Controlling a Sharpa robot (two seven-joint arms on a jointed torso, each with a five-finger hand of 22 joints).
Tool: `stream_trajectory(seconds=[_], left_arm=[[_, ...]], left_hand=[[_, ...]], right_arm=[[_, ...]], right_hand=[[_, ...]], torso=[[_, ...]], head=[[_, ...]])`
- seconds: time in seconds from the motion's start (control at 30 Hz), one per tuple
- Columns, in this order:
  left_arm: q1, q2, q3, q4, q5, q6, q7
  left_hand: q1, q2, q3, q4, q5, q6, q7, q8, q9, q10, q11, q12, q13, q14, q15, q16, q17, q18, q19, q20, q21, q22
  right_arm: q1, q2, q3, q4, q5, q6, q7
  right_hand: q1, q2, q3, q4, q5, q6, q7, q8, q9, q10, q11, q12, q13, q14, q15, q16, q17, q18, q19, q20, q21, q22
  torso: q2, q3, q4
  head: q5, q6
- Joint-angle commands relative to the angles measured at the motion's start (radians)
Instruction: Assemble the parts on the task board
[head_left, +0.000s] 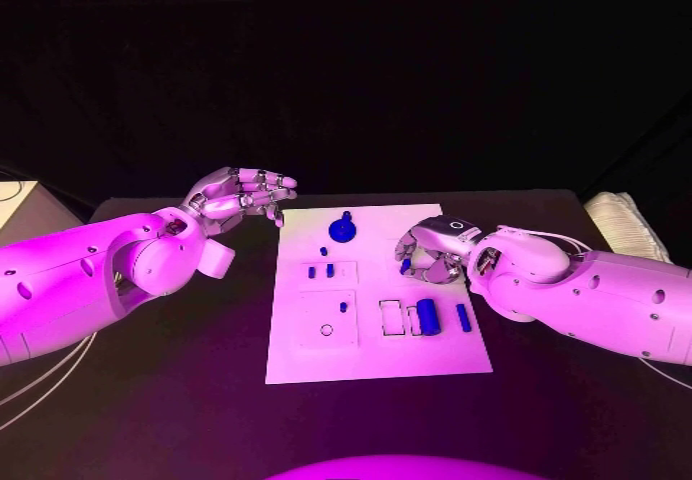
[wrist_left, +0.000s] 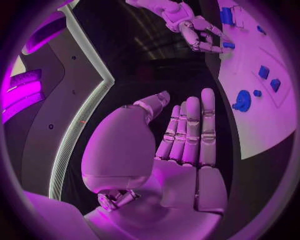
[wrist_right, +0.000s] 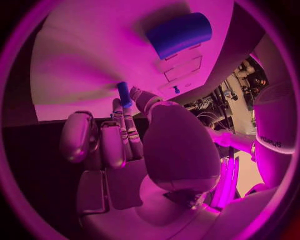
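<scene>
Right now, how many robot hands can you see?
2. The left robot hand hovers empty off the task board's far left corner. The right robot hand is over the board's right side, pinching a small blue peg.

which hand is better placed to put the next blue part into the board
The right hand, probably. It is over the task board, and its fingers already pinch a small blue peg. The left hand is off the board's far left corner, fingers straight and holding nothing.

light: magenta wash, dim dark background | wrist views: fisheye-bent edges | near hand soft
</scene>
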Motion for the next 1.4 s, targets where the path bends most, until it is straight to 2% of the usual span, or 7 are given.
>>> stream_trajectory(seconds=[0.03, 0.37, 0.7, 0.93, 1.1, 1.23, 1.4], left_arm=[[0.0, 0.0, 0.0, 0.002, 0.006, 0.014, 0.01], [0.0, 0.0, 0.0, 0.001, 0.006, 0.017, 0.006], [0.0, 0.001, 0.0, -0.002, 0.006, 0.017, 0.002], [0.0, 0.003, 0.0, -0.005, 0.006, 0.022, 0.001], [0.0, 0.003, 0.0, -0.007, 0.006, 0.023, 0.002], [0.0, 0.003, 0.0, -0.008, 0.006, 0.023, 0.005], [-0.001, 0.004, 0.0, -0.009, 0.011, 0.022, 0.007]], left_hand=[[0.003, 0.0, 0.002, 0.006, 0.0, -0.005, 0.002, -0.001, -0.001, -0.003, 0.003, -0.005, -0.002, 0.006, 0.001, -0.007, 0.0, 0.015, 0.006, 0.002, -0.005, -0.001], [0.004, 0.002, 0.002, 0.007, 0.0, -0.006, 0.003, -0.001, -0.001, -0.003, 0.003, -0.006, -0.002, 0.006, 0.001, -0.007, 0.0, 0.015, 0.007, 0.002, -0.006, -0.002], [0.005, 0.006, 0.004, 0.009, 0.0, -0.006, 0.004, -0.001, -0.001, -0.002, 0.004, -0.007, -0.003, 0.006, 0.002, -0.008, 0.0, 0.015, 0.008, 0.002, -0.008, -0.003], [0.006, 0.009, 0.005, 0.011, 0.0, -0.003, 0.003, 0.002, -0.001, -0.002, 0.004, -0.009, -0.004, 0.006, 0.002, -0.009, 0.0, 0.014, 0.009, 0.003, -0.009, -0.005], [-0.015, 0.002, -0.014, 0.035, -0.005, -0.005, 0.007, 0.005, -0.001, -0.002, 0.007, -0.014, -0.008, 0.005, 0.007, -0.01, 0.003, 0.014, 0.012, 0.007, -0.025, -0.016], [-0.017, 0.001, -0.016, 0.038, -0.005, -0.006, 0.007, 0.005, -0.001, -0.002, 0.007, -0.014, -0.008, 0.004, 0.007, -0.011, 0.004, 0.014, 0.012, 0.008, -0.027, -0.018], [-0.025, 0.0, -0.027, 0.051, -0.007, -0.008, 0.007, 0.006, -0.001, -0.001, 0.007, -0.014, -0.009, 0.003, 0.008, -0.011, 0.006, 0.014, 0.014, 0.01, -0.037, -0.026]], right_arm=[[-0.001, 0.002, 0.0, 0.0, -0.03, 0.008, -0.02], [-0.003, 0.003, 0.0, 0.01, -0.045, -0.023, -0.026], [-0.004, 0.002, 0.0, 0.019, -0.051, -0.064, -0.019], [-0.004, -0.012, 0.0, 0.034, 0.053, -0.114, -0.036], [0.002, -0.036, 0.003, 0.065, 0.175, -0.171, -0.017], [0.01, -0.055, 0.005, 0.101, 0.219, -0.215, -0.002], [0.021, -0.072, 0.006, 0.148, 0.258, -0.238, 0.018]], right_hand=[[0.008, 0.008, 0.024, 0.001, -0.003, 0.018, -0.002, 0.008, 0.003, 0.022, -0.003, 0.004, -0.001, 0.021, -0.011, -0.004, 0.0, -0.01, 0.009, -0.002, 0.008, 0.008], [0.01, 0.019, 0.087, -0.007, -0.011, 0.06, -0.019, 0.03, 0.019, 0.102, -0.025, 0.012, 0.009, 0.027, -0.029, 0.004, 0.016, -0.018, 0.025, -0.018, 0.043, 0.049], [0.024, 0.042, 0.117, -0.043, -0.011, 0.099, -0.031, 0.067, 0.055, 0.171, -0.046, 0.012, 0.028, 0.028, -0.048, 0.007, 0.022, -0.024, 0.034, -0.033, 0.066, 0.078], [0.026, 0.046, 0.126, -0.054, -0.011, 0.098, -0.03, 0.074, 0.066, 0.184, -0.049, 0.007, 0.034, 0.028, -0.051, 0.007, 0.023, -0.025, 0.036, -0.036, 0.07, 0.083], [0.025, 0.046, 0.13, -0.058, -0.009, 0.096, -0.029, 0.075, 0.07, 0.185, -0.048, 0.003, 0.035, 0.026, -0.051, 0.002, 0.013, -0.023, 0.033, -0.036, 0.064, 0.077], [0.025, 0.046, 0.13, -0.059, -0.009, 0.096, -0.029, 0.076, 0.07, 0.185, -0.048, 0.002, 0.035, 0.026, -0.051, 0.002, 0.013, -0.023, 0.033, -0.036, 0.064, 0.077], [0.025, 0.046, 0.132, -0.062, -0.008, 0.096, -0.028, 0.077, 0.072, 0.187, -0.048, 0.001, 0.036, 0.027, -0.051, 0.004, 0.018, -0.024, 0.035, -0.036, 0.067, 0.081]], torso=[[-0.001, -0.0009, -0.001], [-0.001, -0.0006, -0.0007], [-0.001, -0.0009, -0.0008], [-0.001, -0.001, -0.0014], [-0.002, -0.0018, -0.0019], [-0.002, -0.0003, -0.0025], [-0.003, -0.0023, -0.0028]], head=[[-0.001, -0.003], [0.0, -0.004], [-0.003, -0.006], [-0.001, -0.006], [-0.003, -0.009], [-0.001, -0.008], [0.001, -0.008]])
